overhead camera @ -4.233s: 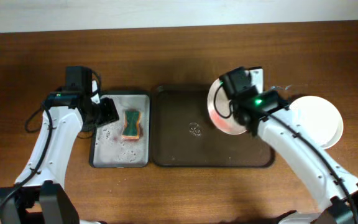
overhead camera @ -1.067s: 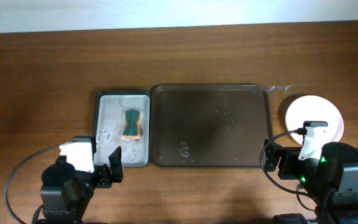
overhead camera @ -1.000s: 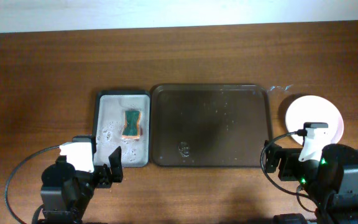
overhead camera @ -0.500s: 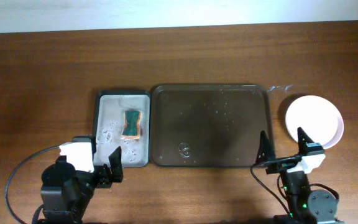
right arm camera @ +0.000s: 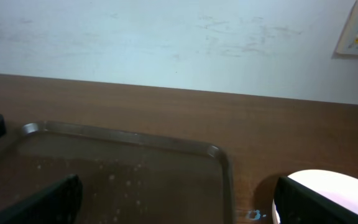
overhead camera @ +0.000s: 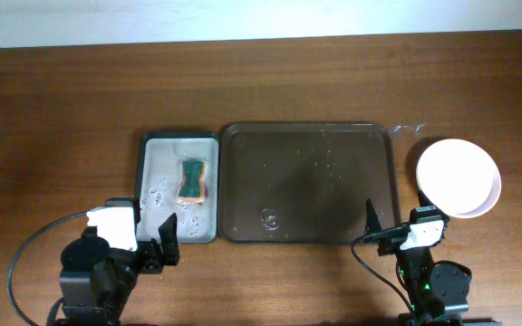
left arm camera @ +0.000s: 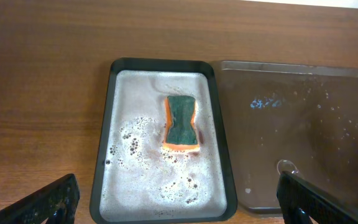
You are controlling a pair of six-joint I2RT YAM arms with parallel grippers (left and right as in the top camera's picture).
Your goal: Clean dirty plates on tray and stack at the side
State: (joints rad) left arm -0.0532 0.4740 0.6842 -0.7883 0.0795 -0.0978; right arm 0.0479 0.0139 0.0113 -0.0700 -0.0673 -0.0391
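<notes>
Tray: wet, bare of plates. Plates: stacked on the table just right of the tray; we cannot tell the count. Left gripper and right gripper: spread wide, empty. Sponge: in the grey tray. We judge the work finished, so park both arms well clear of the stack.

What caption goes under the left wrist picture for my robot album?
Open left end effector facing the green sponge in its soapy grey tray, beside the wet brown tray.

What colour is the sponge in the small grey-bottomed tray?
The sponge is dark green on top, orange beneath; clearest in the left wrist view.
</notes>
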